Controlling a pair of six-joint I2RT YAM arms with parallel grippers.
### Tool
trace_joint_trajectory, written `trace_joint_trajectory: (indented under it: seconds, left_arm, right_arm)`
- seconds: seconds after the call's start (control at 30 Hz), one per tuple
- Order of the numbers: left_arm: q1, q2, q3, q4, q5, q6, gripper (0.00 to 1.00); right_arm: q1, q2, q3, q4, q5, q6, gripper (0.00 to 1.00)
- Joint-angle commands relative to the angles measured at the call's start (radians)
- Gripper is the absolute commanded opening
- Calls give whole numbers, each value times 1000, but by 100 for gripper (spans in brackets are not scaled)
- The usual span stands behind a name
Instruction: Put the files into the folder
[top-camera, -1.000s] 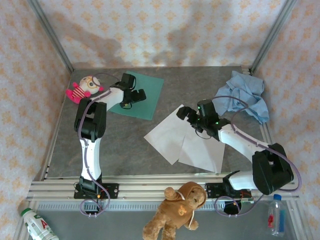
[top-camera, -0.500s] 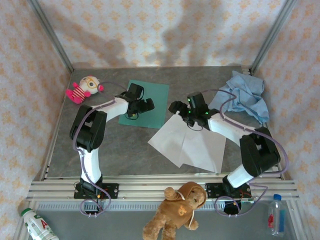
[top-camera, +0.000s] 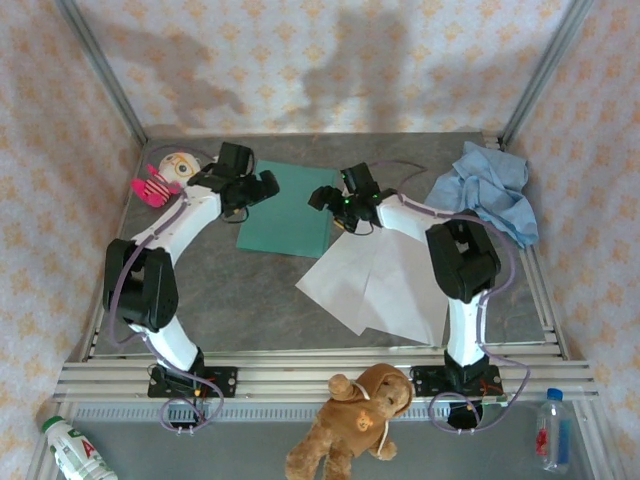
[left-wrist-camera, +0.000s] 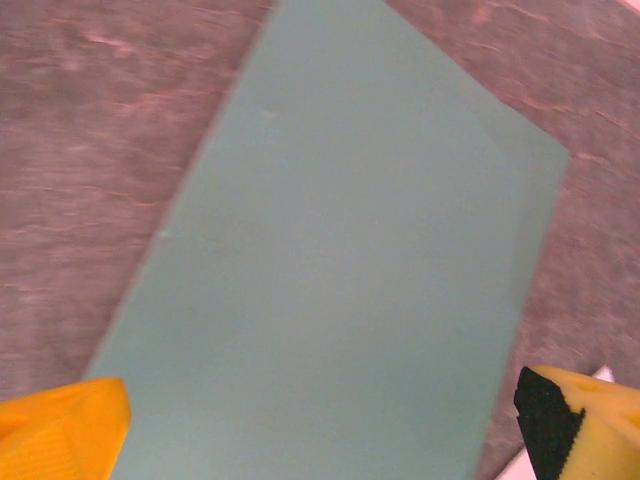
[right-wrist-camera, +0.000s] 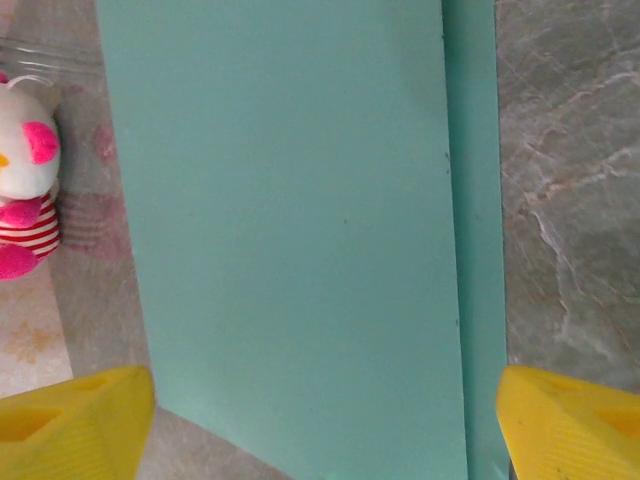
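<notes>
The teal-green folder (top-camera: 290, 225) lies flat and closed at the back middle of the table. My left gripper (top-camera: 258, 192) hovers open over its far left corner. In the left wrist view the folder (left-wrist-camera: 340, 260) spans the gap between the yellow fingertips (left-wrist-camera: 60, 430). My right gripper (top-camera: 325, 203) is open above the folder's right edge. In the right wrist view the top leaf (right-wrist-camera: 290, 220) sits slightly offset from the lower leaf (right-wrist-camera: 472, 200). The files (top-camera: 380, 285), two overlapping white sheets, lie just near and right of the folder.
A light blue cloth (top-camera: 490, 190) is bunched at the back right. A pink and white doll (top-camera: 165, 175) sits at the back left, close to the left arm, and is the doll (right-wrist-camera: 25, 190) in the right wrist view. A teddy bear (top-camera: 355, 420) lies on the front rail.
My right gripper left the files and swung left and far to the folder's right edge. My left gripper crossed the folder, then pulled back to its far left corner. The folder shifted and straightened.
</notes>
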Motion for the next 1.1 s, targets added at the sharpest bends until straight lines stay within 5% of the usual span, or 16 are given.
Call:
trace_joint_trajectory:
  seconds: [0.0, 0.2, 0.83, 1.07]
  left_arm:
    - [58, 11, -49, -25, 28, 32, 100]
    - [153, 151, 64, -55, 120, 150, 95]
    - [154, 287, 129, -74, 196, 173, 95]
    - [154, 316, 124, -74, 231, 166, 87]
  right_arm:
    - [4, 55, 89, -70, -17, -29, 88]
    - [4, 168, 239, -176, -61, -80, 78]
    - [18, 200, 271, -246, 3, -132, 78]
    - [23, 218, 281, -232, -21, -147, 78]
